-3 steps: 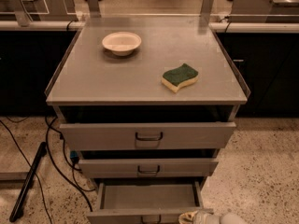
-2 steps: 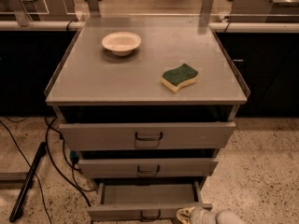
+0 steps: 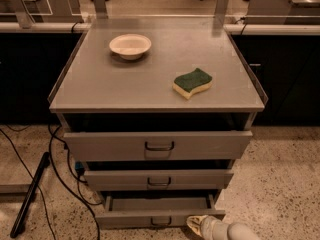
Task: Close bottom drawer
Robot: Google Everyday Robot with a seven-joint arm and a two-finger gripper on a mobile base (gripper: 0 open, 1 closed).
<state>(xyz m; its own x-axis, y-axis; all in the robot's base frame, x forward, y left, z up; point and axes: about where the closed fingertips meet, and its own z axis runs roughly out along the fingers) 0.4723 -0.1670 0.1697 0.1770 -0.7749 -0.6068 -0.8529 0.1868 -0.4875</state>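
Observation:
The bottom drawer [image 3: 130, 218] is the lowest of three grey drawers in the cabinet. It stands pulled out a short way, with a strip of its plain grey tray [image 3: 159, 203] showing behind the low front. Its small dark loop handle [image 3: 161, 221] sits at the middle of the front. My gripper [image 3: 196, 223] comes in from the bottom right on a pale arm and is against the right part of the drawer front, just right of the handle.
The middle drawer [image 3: 158, 179] and the top drawer [image 3: 158, 145] also stand slightly out. On the cabinet top [image 3: 100, 84] lie a white bowl [image 3: 130, 46] and a green and yellow sponge [image 3: 192, 82]. Black cables [image 3: 60, 169] and a dark bar [image 3: 29, 196] lie on the floor at left.
The bottom drawer has slid inward, so less of its tray shows. My gripper has moved forward and left with the drawer front.

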